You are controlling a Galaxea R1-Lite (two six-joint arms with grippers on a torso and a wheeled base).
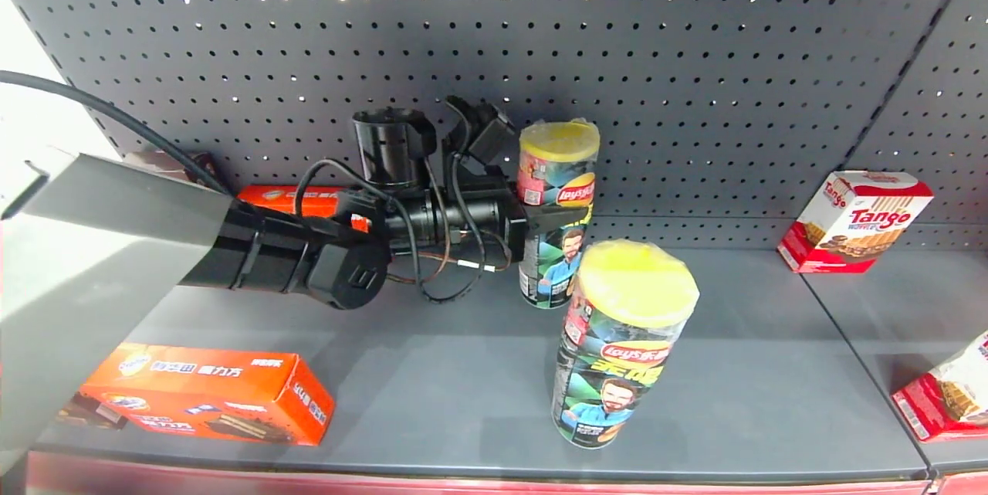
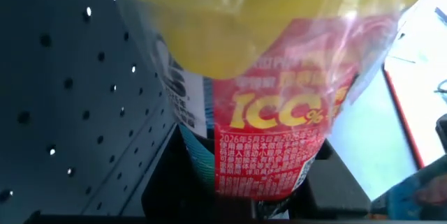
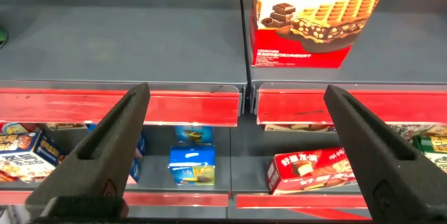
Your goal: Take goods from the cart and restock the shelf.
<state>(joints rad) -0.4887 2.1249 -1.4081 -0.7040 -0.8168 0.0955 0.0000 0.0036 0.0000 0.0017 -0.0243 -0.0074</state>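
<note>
A tall chip can (image 1: 557, 194) with a yellow lid stands upright near the pegboard at the back of the grey shelf (image 1: 463, 394). My left gripper (image 1: 544, 221) is shut on its middle from the left. In the left wrist view the can (image 2: 279, 133) rises between the dark fingers (image 2: 335, 189); I cannot tell whether its base touches the shelf. A second, matching can (image 1: 621, 340) stands free, nearer the front edge. My right gripper (image 3: 237, 91) hangs open and holds nothing, facing the red front edges of lower shelves.
An orange box (image 1: 208, 394) lies at the front left, another (image 1: 289, 198) behind my left arm. Red and white wafer boxes stand at the right (image 1: 853, 221) and far right (image 1: 945, 391). The right wrist view shows a wafer box (image 3: 311, 18) and small boxes on shelves below.
</note>
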